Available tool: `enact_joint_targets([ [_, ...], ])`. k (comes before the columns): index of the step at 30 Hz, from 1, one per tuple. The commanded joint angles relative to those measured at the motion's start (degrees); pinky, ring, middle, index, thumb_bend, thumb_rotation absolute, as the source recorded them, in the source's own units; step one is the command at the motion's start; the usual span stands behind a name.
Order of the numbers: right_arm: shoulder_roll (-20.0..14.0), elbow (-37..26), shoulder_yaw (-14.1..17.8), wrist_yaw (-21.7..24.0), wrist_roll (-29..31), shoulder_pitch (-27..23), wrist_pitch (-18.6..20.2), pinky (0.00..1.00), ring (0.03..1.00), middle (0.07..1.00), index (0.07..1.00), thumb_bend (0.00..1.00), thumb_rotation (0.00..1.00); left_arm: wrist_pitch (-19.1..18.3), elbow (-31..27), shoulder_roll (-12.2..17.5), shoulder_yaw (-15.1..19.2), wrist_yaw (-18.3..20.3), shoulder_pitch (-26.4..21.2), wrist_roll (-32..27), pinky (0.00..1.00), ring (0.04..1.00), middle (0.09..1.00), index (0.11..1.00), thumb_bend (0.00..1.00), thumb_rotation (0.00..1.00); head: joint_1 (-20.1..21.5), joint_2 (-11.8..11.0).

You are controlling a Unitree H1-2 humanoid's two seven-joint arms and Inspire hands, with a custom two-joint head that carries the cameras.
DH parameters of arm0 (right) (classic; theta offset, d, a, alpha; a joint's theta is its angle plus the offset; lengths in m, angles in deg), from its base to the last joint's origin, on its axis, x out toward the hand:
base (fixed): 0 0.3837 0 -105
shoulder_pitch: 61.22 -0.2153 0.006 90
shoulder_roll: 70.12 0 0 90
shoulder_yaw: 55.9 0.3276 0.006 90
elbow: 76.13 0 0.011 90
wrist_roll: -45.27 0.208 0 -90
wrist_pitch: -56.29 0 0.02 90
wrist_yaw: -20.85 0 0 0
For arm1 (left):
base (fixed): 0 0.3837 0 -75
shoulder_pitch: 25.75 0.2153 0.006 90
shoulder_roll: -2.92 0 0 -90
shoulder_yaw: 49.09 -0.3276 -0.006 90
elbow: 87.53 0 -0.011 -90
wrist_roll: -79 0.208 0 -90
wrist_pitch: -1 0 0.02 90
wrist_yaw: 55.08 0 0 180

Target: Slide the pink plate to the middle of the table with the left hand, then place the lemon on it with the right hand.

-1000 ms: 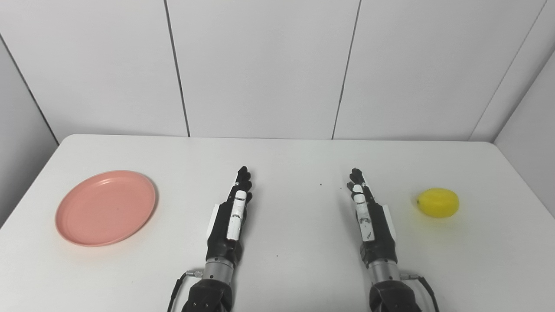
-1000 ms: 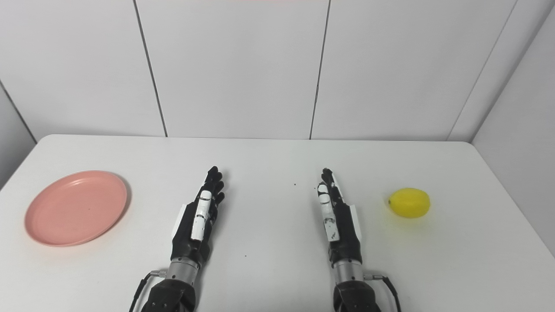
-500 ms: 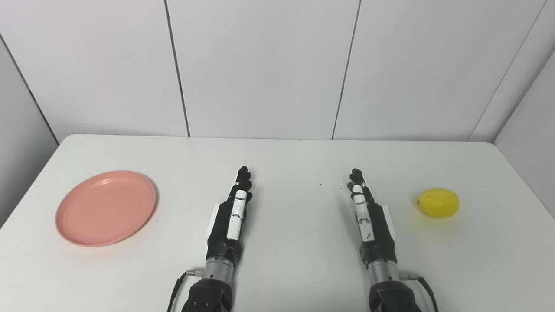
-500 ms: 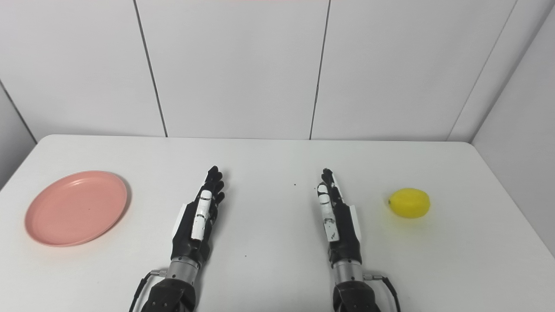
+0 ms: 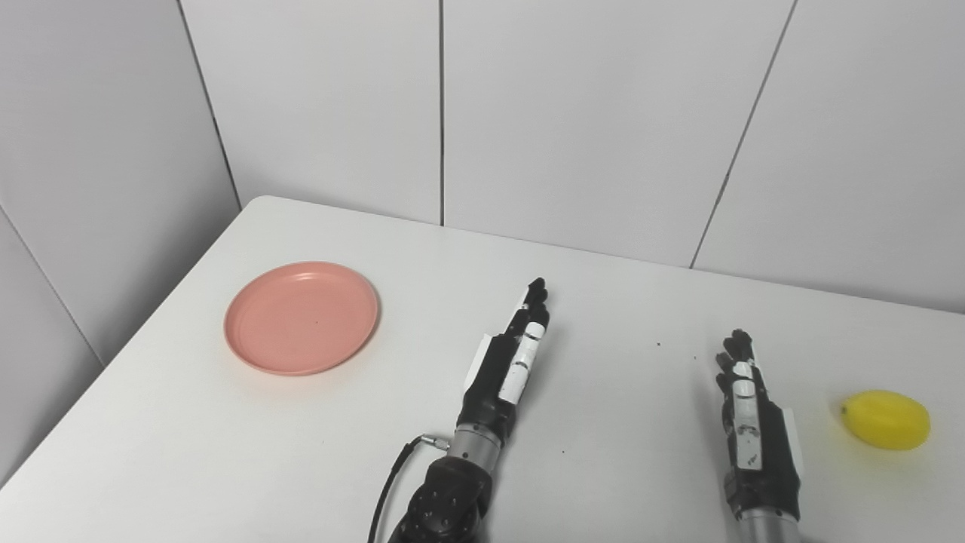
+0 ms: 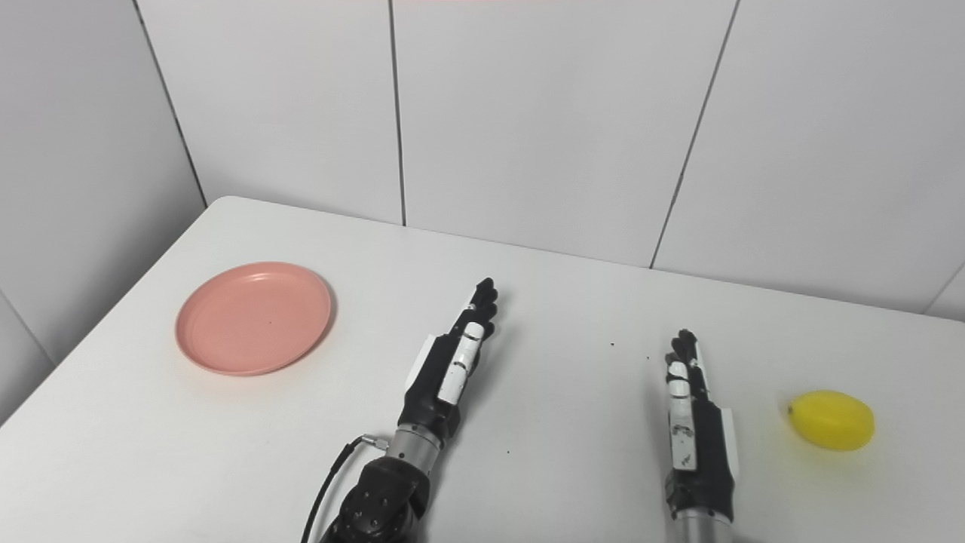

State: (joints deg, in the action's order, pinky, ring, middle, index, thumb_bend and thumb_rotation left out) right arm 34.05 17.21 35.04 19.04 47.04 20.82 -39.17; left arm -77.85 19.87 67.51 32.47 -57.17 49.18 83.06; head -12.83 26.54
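Presently: pink plate [image 5: 301, 317], near table [image 5: 618, 302] left edge, well left of left robot hand [image 5: 507, 367]. Lemon [image 5: 886, 419], right edge, beside right robot hand [image 5: 750, 422]. Both extended flat, empty.

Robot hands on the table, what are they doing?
Nothing is being held right now. The left hand and the right hand are both open, fingers stretched forward over the white table. The pink plate sits off to the left, untouched, and the lemon lies far to the right. The plate has not been slid to the middle yet.
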Motion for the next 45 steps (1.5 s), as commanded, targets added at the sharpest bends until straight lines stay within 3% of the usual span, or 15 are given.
enact_joint_targets([
  [1,-0.48,-0.44,0.44,0.59,0.33,0.11,-3.76,1.00,0.974,0.971,0.978,0.60,1.00,1.86,4.59,-1.11,-0.20,-1.27,3.31,0.77,1.00,1.000,1.000,1.000,0.50,1.00,-0.50,-0.57],
  [13,-0.26,-1.69,0.67,0.40,0.24,0.48,-2.25,1.00,0.985,0.975,0.978,0.56,1.00,6.06,9.14,-1.31,0.18,-3.00,1.48,0.54,1.00,1.000,1.000,1.000,0.52,1.00,-1.18,-4.04],
  [20,0.25,-2.79,0.74,0.00,0.24,0.52,-1.02,1.00,0.992,0.975,0.979,0.51,1.00,9.73,7.98,-0.74,0.81,-1.89,0.43,-1.40,1.00,1.000,1.000,1.000,0.49,1.00,-0.77,-4.92],
  [30,-0.26,-3.02,0.66,0.35,-0.08,0.36,-1.31,1.00,0.988,0.979,0.987,0.46,1.00,0.80,-5.14,2.79,1.77,-0.12,-0.24,-1.09,1.00,1.000,1.000,1.000,0.52,1.00,-1.43,-5.97],
  [36,-0.43,-3.14,0.72,0.38,-0.09,0.38,-1.15,1.00,0.995,0.983,0.989,0.44,1.00,1.06,-9.03,4.95,3.48,0.22,-1.43,-1.98,1.00,1.000,1.000,0.998,0.54,1.00,-1.98,-6.13],
  [40,-0.40,-3.38,0.75,0.84,0.82,0.53,-0.67,1.00,1.000,0.992,0.999,0.44,1.00,-1.82,-11.59,6.17,4.47,1.07,-1.67,-3.40,0.94,1.000,1.000,1.000,0.56,1.00,-2.35,-6.22],
  [45,-0.24,-4.28,0.65,0.49,0.47,0.80,0.00,1.00,1.000,0.988,0.995,0.42,1.00,-4.85,-14.80,7.54,5.54,0.00,-1.65,-1.16,1.00,1.000,1.000,0.995,0.59,1.00,-2.87,-6.18],
])
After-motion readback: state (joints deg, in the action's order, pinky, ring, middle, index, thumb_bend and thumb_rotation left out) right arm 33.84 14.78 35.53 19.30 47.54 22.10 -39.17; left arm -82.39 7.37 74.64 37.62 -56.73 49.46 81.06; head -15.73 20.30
